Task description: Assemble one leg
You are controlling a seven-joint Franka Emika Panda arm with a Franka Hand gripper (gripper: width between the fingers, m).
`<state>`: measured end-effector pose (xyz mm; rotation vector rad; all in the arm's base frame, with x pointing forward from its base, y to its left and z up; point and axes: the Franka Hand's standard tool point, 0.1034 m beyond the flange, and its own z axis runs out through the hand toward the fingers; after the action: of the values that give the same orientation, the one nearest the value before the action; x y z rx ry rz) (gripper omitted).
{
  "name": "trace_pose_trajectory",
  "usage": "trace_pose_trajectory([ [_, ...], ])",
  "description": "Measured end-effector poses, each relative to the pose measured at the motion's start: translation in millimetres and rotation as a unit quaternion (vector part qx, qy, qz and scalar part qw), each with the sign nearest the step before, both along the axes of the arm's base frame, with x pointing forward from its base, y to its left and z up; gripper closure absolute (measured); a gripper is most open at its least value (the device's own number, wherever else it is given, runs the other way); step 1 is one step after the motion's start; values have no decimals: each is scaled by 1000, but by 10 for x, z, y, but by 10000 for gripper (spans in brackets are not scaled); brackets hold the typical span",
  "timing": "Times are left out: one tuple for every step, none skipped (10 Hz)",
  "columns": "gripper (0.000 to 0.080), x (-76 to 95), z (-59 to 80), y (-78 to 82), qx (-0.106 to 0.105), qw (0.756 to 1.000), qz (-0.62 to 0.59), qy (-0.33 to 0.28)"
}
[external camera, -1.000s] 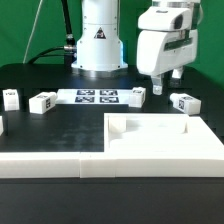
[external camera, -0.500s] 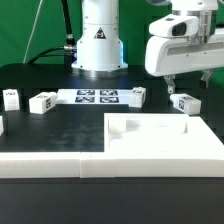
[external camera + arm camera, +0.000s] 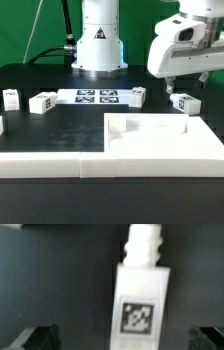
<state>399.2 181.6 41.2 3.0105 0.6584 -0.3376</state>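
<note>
**Open gripper lines up over the leg**

Exterior view: the arm's white two-finger gripper (image 3: 174,85) hangs just above the leg (image 3: 185,103), a small white plastic block-like post with a black-and-white tag. The leg lies on the black table (image 3: 60,125) near the exterior view's right edge, just behind the large white square tray-like panel with a raised rim (image 3: 160,140). From where I stand, the gripper looks parked there so it can drop straight onto that post. Other small white tagged blocks (image 3: 43,102) lie off to the exterior view's left, around the thin flat white marker board (image 3: 98,97). Against a second ago, the hand has swung toward the exterior view's right and lowered slightly; the leg has not moved.

Wrist view: the leg (image 3: 140,297) lies lengthwise between the dark fingers (image 3: 40,336). They are spread wide and touch nothing, which leaves room to straddle it.
</note>
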Motion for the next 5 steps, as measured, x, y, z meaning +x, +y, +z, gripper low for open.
trace_pose_trajectory([
  [151, -11, -20, 32, -18, 999, 2, 32],
  [151, -23, -22, 18, -41, 997, 4, 72],
  [151, -7, -40, 10, -54, 994, 3, 98],
  [151, -29, -56, -20, -75, 987, 3, 139],
  [151, -10, -94, -19, -85, 983, 3, 162],
])
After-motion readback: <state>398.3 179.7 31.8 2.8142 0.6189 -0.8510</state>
